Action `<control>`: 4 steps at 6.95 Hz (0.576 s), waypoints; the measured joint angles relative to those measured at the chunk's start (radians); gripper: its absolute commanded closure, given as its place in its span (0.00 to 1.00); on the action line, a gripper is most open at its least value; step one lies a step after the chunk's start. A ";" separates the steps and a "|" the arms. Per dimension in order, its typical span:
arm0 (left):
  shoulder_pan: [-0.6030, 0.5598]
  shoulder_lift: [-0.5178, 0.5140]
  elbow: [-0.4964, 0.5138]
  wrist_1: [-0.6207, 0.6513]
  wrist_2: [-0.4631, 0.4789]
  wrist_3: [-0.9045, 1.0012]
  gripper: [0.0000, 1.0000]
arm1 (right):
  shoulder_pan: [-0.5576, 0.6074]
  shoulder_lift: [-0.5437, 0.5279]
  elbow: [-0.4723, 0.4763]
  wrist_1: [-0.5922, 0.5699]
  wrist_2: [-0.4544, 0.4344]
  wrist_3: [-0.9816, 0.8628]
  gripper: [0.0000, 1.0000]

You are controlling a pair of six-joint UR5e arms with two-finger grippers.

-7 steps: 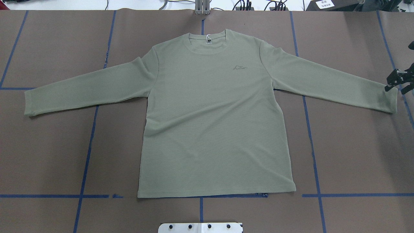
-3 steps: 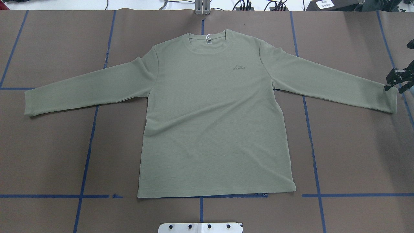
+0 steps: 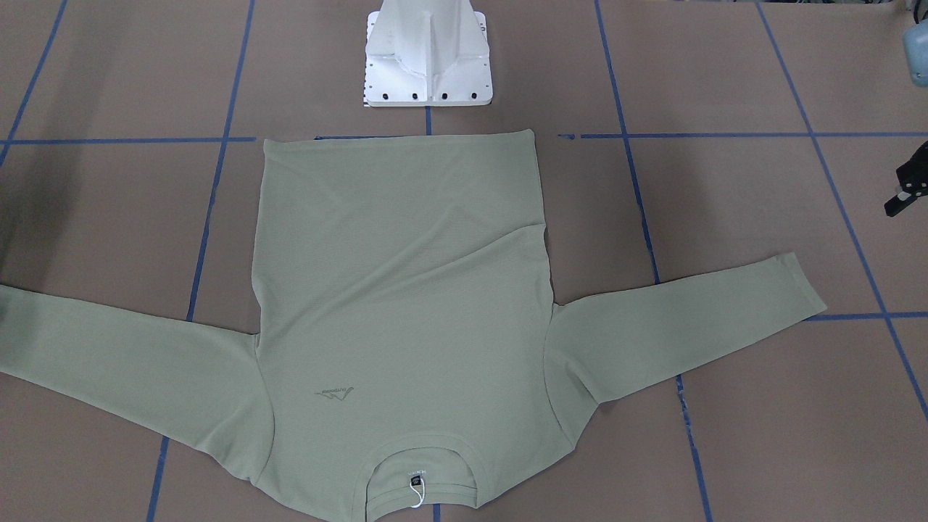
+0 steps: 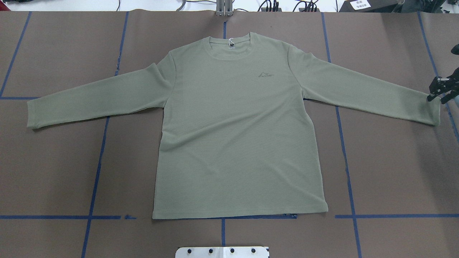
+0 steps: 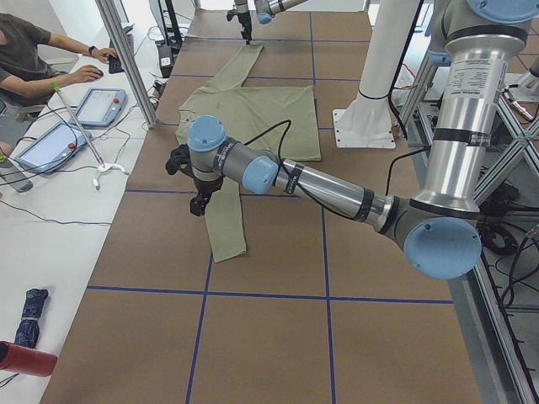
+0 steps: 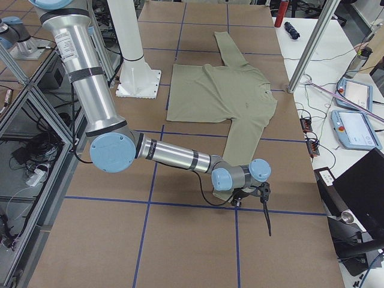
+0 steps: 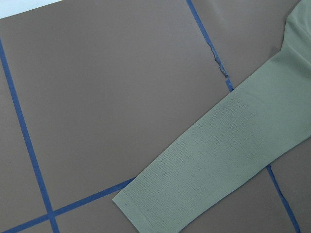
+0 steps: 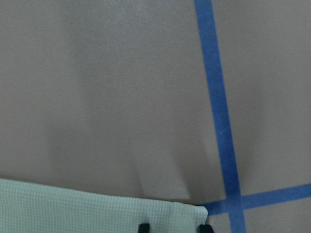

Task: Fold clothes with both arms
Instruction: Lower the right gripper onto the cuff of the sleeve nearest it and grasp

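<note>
The sage-green long-sleeved shirt [image 4: 236, 125] lies flat and face up on the brown table, collar at the far side, both sleeves spread out. My right gripper [image 4: 437, 98] hangs at the cuff of the sleeve on that view's right. In the right wrist view this gripper [image 8: 173, 227] is open, with its two fingertips over the cuff's corner [image 8: 97, 208]. Only part of my left gripper [image 3: 906, 192] shows at the front-facing view's edge, away from the other cuff [image 3: 797, 275]; I cannot tell its state. The left wrist view shows that sleeve [image 7: 218, 160] without fingers.
The white pedestal base [image 3: 429, 54] stands just behind the shirt's hem. Blue tape lines [image 4: 96, 172] cross the brown table cover. A person [image 5: 34, 59] sits at a side desk with tablets beyond the table's far edge, near a metal post [image 5: 126, 59].
The right gripper has shifted only very slightly at the cuff. The shirt has not moved.
</note>
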 measured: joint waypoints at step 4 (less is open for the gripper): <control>0.000 0.001 0.001 0.000 0.000 0.000 0.00 | 0.001 0.009 -0.001 0.001 0.001 0.000 0.41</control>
